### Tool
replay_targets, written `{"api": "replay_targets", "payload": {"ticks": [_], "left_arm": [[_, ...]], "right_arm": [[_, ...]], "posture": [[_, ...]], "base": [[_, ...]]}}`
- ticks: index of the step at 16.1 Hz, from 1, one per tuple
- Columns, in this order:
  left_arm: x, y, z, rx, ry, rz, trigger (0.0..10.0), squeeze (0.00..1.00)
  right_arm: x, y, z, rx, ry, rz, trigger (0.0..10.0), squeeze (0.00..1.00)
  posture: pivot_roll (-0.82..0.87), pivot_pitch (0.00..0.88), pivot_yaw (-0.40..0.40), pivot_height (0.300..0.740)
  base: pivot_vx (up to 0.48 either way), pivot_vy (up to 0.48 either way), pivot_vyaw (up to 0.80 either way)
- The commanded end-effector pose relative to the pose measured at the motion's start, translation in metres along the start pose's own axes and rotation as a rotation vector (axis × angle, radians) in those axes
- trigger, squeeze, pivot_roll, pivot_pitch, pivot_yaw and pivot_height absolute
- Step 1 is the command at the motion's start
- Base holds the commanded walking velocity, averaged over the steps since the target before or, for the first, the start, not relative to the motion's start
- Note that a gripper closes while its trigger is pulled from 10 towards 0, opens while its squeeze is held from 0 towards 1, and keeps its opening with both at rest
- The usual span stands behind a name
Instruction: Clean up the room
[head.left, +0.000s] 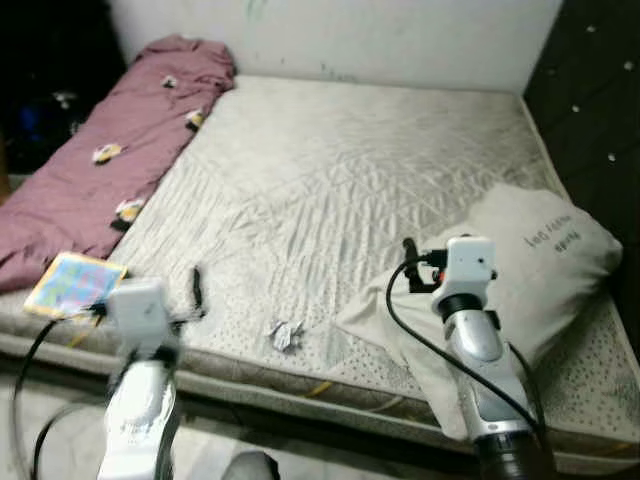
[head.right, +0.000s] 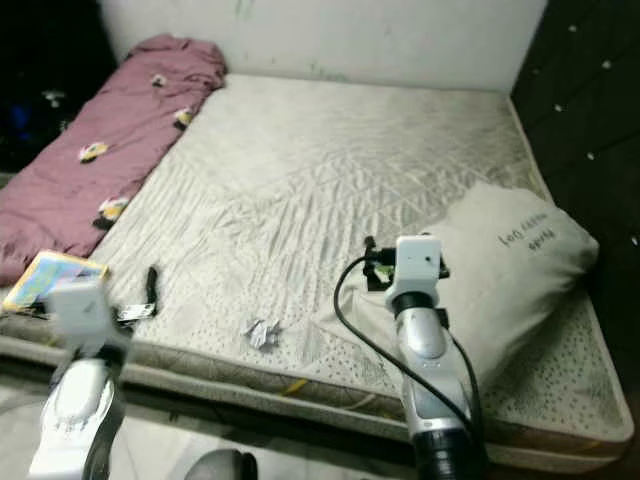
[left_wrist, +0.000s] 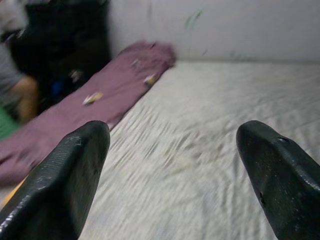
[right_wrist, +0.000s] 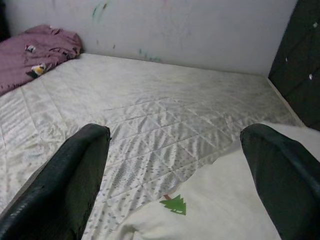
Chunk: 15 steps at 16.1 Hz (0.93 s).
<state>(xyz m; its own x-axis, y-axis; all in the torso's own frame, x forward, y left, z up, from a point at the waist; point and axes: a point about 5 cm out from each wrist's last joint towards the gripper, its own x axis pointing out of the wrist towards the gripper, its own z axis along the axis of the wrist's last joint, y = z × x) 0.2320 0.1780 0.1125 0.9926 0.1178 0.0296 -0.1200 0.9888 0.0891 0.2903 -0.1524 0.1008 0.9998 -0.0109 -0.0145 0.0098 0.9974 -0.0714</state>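
We stand at the foot of the bed (head.left: 330, 170) with both arms raised over its near edge, the left gripper (left_wrist: 172, 175) and right gripper (right_wrist: 175, 175) each with fingers spread wide and holding nothing, probably readied for a pick. The clutter lies along that edge: a crumpled scrap of paper (head.left: 285, 333) between our arms and a colourful book (head.left: 73, 284) by the left arm. The pillow (head.left: 520, 280) sits askew beneath the right arm, while the purple blanket (head.left: 110, 150) lies bunched along the bed's left side.
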Motion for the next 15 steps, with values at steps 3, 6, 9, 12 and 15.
{"api": "replay_targets", "payload": {"ticks": [3, 6, 9, 12, 15], "left_arm": [[0.015, -0.005, 0.014, 0.002, -0.046, -0.070, 10.0, 0.00], [0.010, -0.008, 0.009, -0.029, -0.027, -0.071, 10.0, 0.00], [0.005, -0.013, 0.007, -0.058, -0.009, -0.088, 10.0, 0.00], [0.005, -0.015, 0.007, -0.075, -0.006, -0.091, 10.0, 0.00], [0.006, -0.014, 0.010, -0.055, -0.022, -0.103, 10.0, 0.00]], "right_arm": [[0.005, 0.003, 0.005, 0.028, -0.005, -0.001, 10.0, 0.00], [0.006, 0.003, 0.005, 0.024, 0.000, -0.001, 10.0, 0.00], [0.007, 0.003, 0.005, 0.023, 0.006, 0.007, 10.0, 0.00], [0.010, 0.001, 0.005, 0.018, 0.010, 0.009, 10.0, 0.00], [0.010, 0.002, 0.007, 0.011, 0.006, 0.012, 10.0, 0.00]], "posture": [[0.08, 0.029, -0.015, 0.740], [0.08, 0.043, -0.023, 0.740], [0.08, 0.048, -0.031, 0.740], [0.08, 0.056, -0.039, 0.740], [0.08, 0.066, -0.045, 0.740]], "base": [[0.000, 0.405, 0.00], [0.000, 0.480, 0.00], [0.000, 0.480, -0.15], [0.000, 0.480, -0.15], [0.000, 0.480, 0.00]]}}
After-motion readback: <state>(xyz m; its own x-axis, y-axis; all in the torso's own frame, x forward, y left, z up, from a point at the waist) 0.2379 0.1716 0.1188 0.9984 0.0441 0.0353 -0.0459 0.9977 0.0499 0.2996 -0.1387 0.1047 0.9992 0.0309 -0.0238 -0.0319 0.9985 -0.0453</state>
